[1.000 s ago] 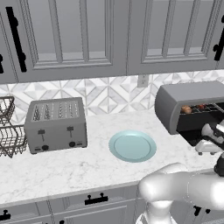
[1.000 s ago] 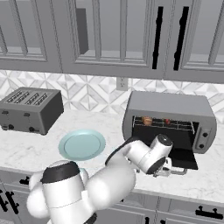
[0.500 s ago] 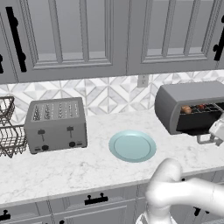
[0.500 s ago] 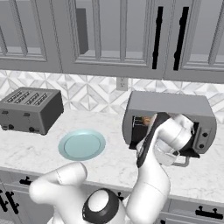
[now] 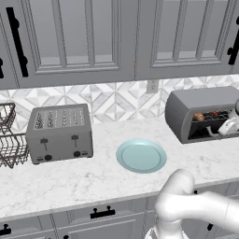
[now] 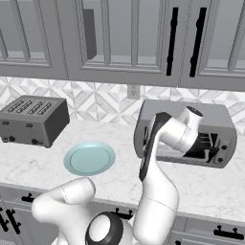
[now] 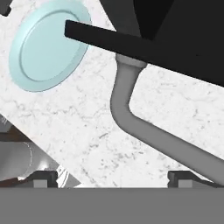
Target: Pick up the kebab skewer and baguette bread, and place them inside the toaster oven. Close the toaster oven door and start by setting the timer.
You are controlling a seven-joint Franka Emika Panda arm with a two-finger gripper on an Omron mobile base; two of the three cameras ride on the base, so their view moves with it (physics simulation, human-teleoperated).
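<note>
The toaster oven [image 5: 186, 105] stands at the right of the counter. Its door [image 7: 131, 41] hangs open and is seen edge-on in the hand view, with the grey bar handle [image 7: 144, 127] curving below it. On the rack inside lie a brown baguette bread [image 5: 199, 116] and, to its right, the red kebab skewer [image 5: 214, 113]. My gripper [image 5: 224, 129] hovers at the oven's front, by the door handle. In the hand view my gripper [image 7: 113, 178] is open, with nothing between the fingertips [image 7: 43, 177]. My arm crosses the toaster oven [image 6: 225, 127] in the right base view.
An empty teal plate [image 5: 141, 156] lies mid-counter, left of the oven, and shows in the hand view as the plate [image 7: 46, 48]. A grey slot toaster [image 5: 59, 132] and a wire basket [image 5: 7, 140] stand further left. Cabinets hang above.
My hand has risen from low before the lowered door to the oven's opening. The elbow has swung up across the oven's front. The jaws have widened slightly.
</note>
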